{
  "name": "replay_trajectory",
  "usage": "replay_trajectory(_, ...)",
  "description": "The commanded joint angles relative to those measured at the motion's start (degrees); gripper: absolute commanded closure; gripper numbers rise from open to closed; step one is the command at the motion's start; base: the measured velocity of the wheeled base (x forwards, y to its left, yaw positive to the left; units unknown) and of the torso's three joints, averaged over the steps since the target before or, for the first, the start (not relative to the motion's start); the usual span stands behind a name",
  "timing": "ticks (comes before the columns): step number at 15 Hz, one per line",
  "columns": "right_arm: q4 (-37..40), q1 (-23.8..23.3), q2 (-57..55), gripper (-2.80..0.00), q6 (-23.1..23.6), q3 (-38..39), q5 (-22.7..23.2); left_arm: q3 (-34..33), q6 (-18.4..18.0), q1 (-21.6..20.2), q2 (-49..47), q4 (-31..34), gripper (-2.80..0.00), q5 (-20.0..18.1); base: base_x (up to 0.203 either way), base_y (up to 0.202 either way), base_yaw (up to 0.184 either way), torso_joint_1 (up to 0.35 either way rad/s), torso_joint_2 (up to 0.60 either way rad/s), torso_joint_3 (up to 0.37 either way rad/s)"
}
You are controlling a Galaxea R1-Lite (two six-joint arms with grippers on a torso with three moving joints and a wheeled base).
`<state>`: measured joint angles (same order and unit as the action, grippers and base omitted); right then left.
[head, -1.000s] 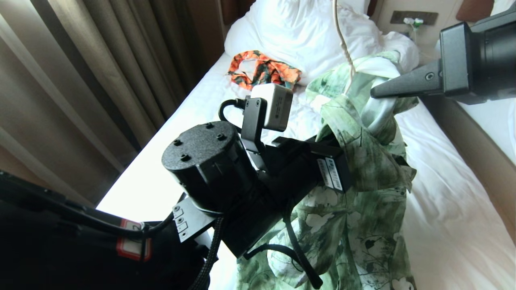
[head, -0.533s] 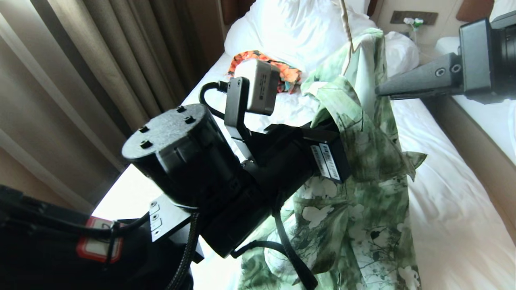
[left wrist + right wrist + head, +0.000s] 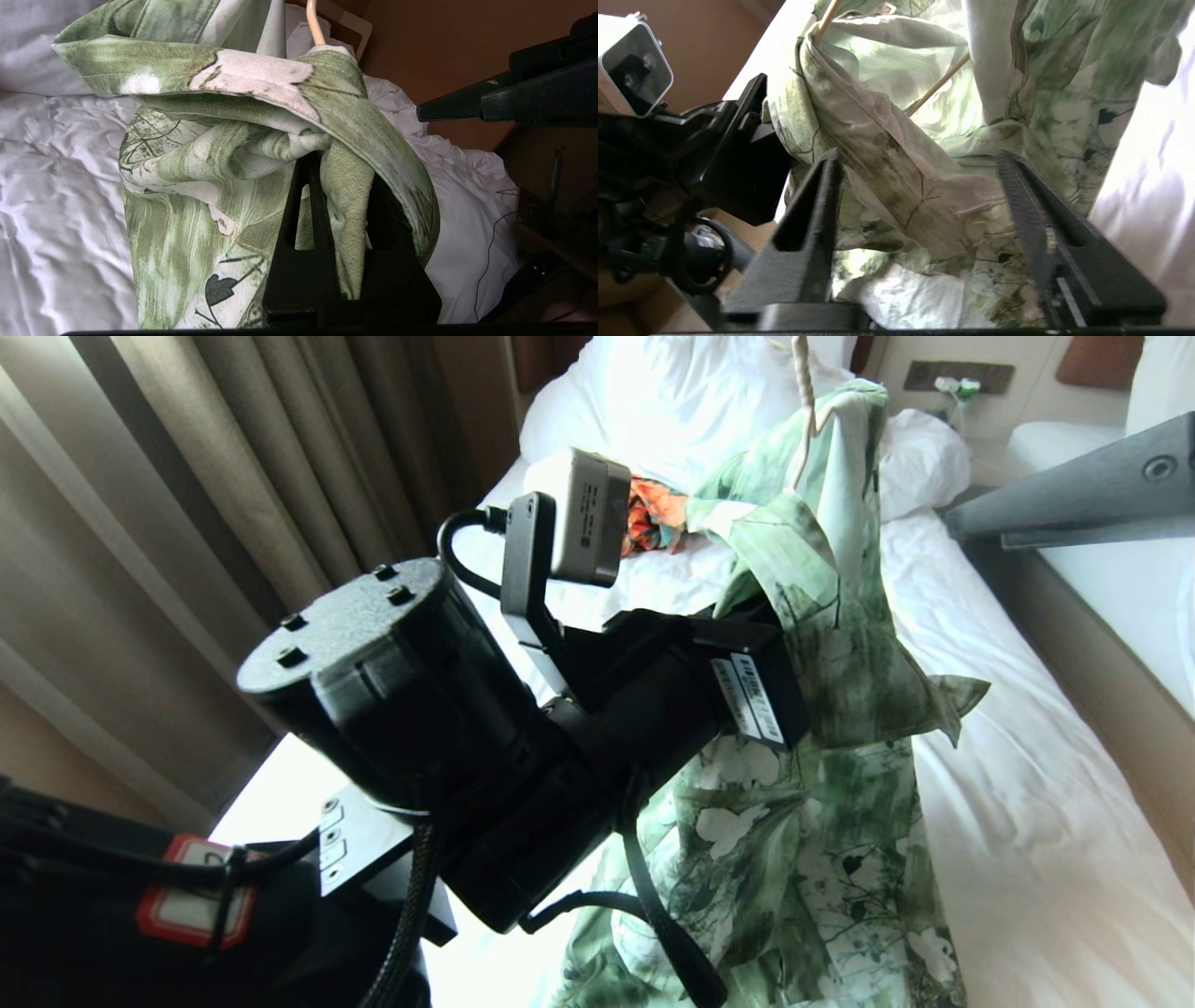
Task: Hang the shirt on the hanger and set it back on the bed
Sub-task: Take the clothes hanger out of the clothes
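white, wrinkled bedding fills the hotel-style room, with beige curtains (image 3: 280, 476) hanging at the robot's left. at the centre, the left gripper (image 3: 336, 172) has its fingers pressed together on a fold of the shirt (image 3: 822, 709), pinching the light green cloth near its collar and holding the garment up over the bed (image 3: 1027, 821). the right gripper (image 3: 920, 172) stands just beside the shirt with its two ridged fingers (image 3: 1031, 205) spread wide apart, nothing between them but loose cloth behind; in the head view only one dark finger of it reaches in from the right edge, apart from the garment. the hanger (image 3: 801, 392) shows as a thin cream wire rising out of the top of the shirt, and the right wrist view shows two of its rods running inside the fabric. the shirt's lower part drapes down onto the sheet. beyond it, near the pillow (image 3: 691, 401), lies an orange patterned garment (image 3: 653, 518). a second white bed (image 3: 1120, 597) stands at the right.
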<state>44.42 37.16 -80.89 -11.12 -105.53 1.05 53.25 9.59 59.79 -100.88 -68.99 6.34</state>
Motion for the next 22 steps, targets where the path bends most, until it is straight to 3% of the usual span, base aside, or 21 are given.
replay_trajectory(1,0.2,0.1,0.8,0.0,1.4,-1.2,-0.2,0.4,0.0,0.5,0.0,-0.3,0.0,0.0,0.0,0.0,0.0,0.0,0.0,0.0)
replay_trajectory(2,0.4,0.0,0.6,0.0,2.0,-2.5,-0.4,0.5,-0.3,0.8,0.0,0.1,0.0,0.0,0.0,0.0,0.0,0.0,0.0,0.0)
replay_trajectory(5,-0.2,0.0,-0.9,0.0,12.2,-4.6,-0.5,1.3,-0.8,1.1,0.2,1.5,0.0,-0.1,0.0,0.0,0.0,0.0,0.0,0.0)
replay_trajectory(8,-1.3,0.0,-3.1,0.0,19.5,-7.4,-0.7,1.9,-0.8,1.8,0.0,2.4,0.0,-0.1,0.0,0.0,0.0,0.0,0.0,0.0)
replay_trajectory(10,-2.3,0.0,-3.7,0.0,22.5,-7.5,-3.3,2.5,-0.8,1.8,-0.3,2.9,0.0,-0.1,0.0,0.0,0.0,0.0,0.0,0.0)
replay_trajectory(11,-2.8,0.0,-4.0,-2.8,23.9,-7.6,-3.8,2.7,-0.8,1.8,-0.1,4.1,0.0,-0.2,0.0,0.0,0.0,0.0,0.0,0.0)
replay_trajectory(22,-13.5,3.3,-9.2,-2.8,26.3,-7.6,-3.8,2.8,-0.8,1.9,-0.3,4.2,0.0,-0.8,0.0,0.0,0.0,0.0,0.0,0.0)
